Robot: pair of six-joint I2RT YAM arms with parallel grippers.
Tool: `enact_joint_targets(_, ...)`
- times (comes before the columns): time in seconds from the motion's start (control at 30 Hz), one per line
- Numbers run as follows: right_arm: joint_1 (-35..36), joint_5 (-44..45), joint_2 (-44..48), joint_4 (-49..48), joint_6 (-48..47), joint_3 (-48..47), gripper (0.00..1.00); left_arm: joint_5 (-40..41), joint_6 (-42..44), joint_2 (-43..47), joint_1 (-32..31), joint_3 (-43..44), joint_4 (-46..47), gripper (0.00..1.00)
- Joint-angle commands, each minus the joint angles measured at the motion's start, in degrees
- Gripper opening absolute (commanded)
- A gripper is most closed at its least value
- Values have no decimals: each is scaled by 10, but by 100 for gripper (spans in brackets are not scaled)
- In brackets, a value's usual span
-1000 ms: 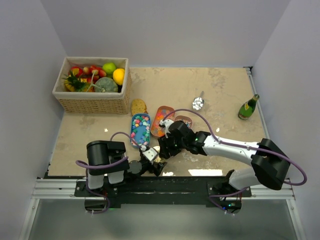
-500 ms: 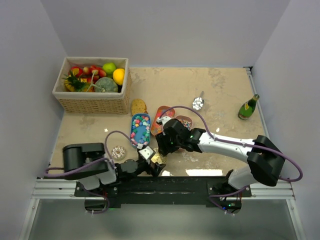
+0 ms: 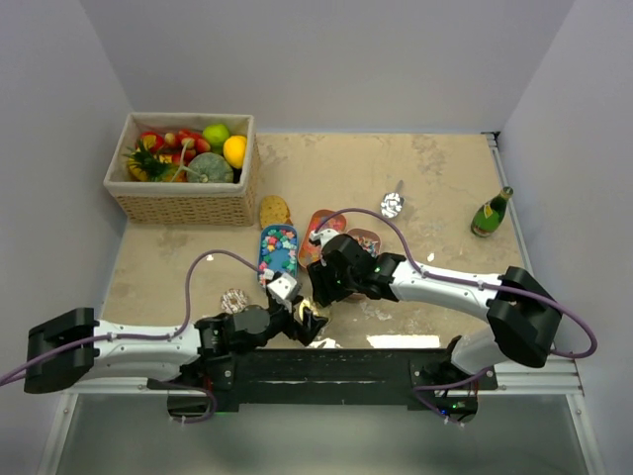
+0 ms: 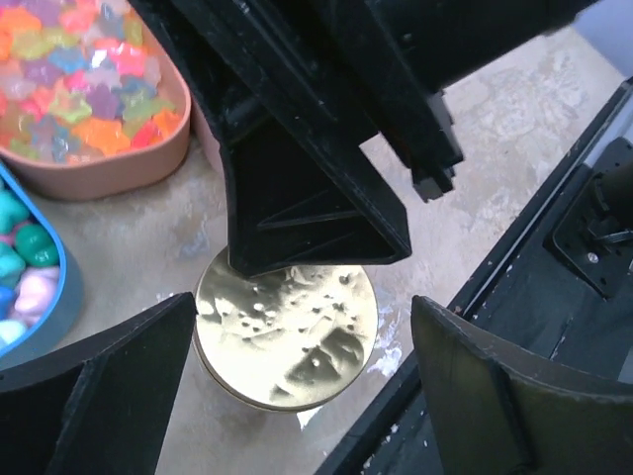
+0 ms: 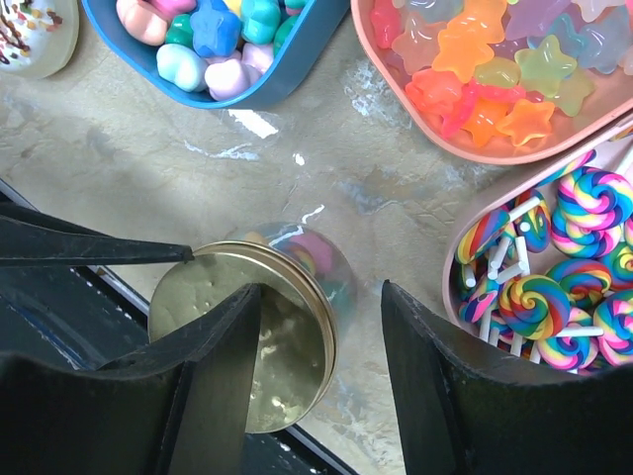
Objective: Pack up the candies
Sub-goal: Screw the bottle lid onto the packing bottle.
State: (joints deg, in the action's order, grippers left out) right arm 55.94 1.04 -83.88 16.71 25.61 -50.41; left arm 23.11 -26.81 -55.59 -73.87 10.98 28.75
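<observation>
A glass jar with a gold lid (image 4: pixel 287 332) (image 5: pixel 242 341) stands near the table's front edge, with coloured candies showing through its glass (image 5: pixel 316 259). My left gripper (image 4: pixel 304 302) (image 3: pixel 300 319) is open, one finger on each side of the lid and clear of it. My right gripper (image 5: pixel 321 287) (image 3: pixel 321 294) is open above the jar, its left finger (image 5: pixel 213 381) over the lid. Pastel candies fill a blue tray (image 3: pixel 278 249) (image 5: pixel 213 40). Orange-red gummies (image 5: pixel 485 59) (image 4: pixel 79 79) and swirled pieces (image 5: pixel 554 267) lie in pink trays.
At the back left is a wicker basket of fruit (image 3: pixel 183 168), with a brown cookie (image 3: pixel 274 210) beside it. A small iced cake (image 3: pixel 234 300) lies left of the jar. A silver scoop (image 3: pixel 393 205) and a green bottle (image 3: pixel 491 212) are at the right. A black rail (image 3: pixel 326 364) runs along the front edge.
My left arm has swung out far to the left while its gripper stays at the jar. The right gripper has edged slightly toward the back over the lid.
</observation>
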Motion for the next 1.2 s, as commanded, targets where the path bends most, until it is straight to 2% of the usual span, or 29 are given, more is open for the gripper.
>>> enact_joint_targets(0.0, 2, 50, -6, 35, -2, 6, 54, -9, -95, -16, 34, 61, -195, 89)
enact_joint_targets(0.17, 2, 80, 21, 37, 10, 11, 52, -60, -138, -39, 61, 74, -225, 79)
enact_joint_targets(0.37, 2, 92, 85, 16, 24, 36, 52, -82, -149, -19, 73, 80, -265, 78)
enact_joint_targets(0.53, 2, 28, 126, -10, -4, 65, 51, -82, -154, 11, 79, 80, -310, 78)
enact_joint_targets(0.73, 3, -61, 127, -44, -18, 89, 50, -81, -161, 46, 84, 76, -328, 81)
enact_joint_targets(0.83, 6, -71, 119, -47, -22, 89, 48, -77, -165, 52, 85, 72, -333, 81)
enact_joint_targets(1.17, 18, -56, 84, -36, -14, 104, 42, -69, -183, 0, 85, 64, -354, 60)
